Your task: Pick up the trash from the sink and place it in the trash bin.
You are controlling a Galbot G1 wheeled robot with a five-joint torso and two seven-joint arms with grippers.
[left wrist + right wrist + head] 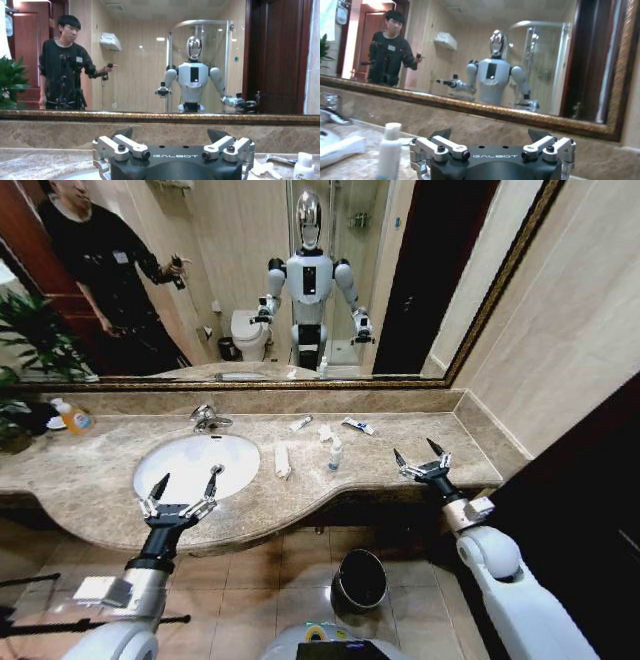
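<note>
While both claws hover spread and empty, left gripper (184, 487) over the sink (160, 462), right gripper (421, 460) lower right, nothing's picked yet; reaching the crumpled white tissue (336, 454) seemingly comes next.

Head looks down, wrists face mirror (160, 56)

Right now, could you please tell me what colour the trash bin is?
Black, with a shiny rim; the bin shows best in the head view.
</note>
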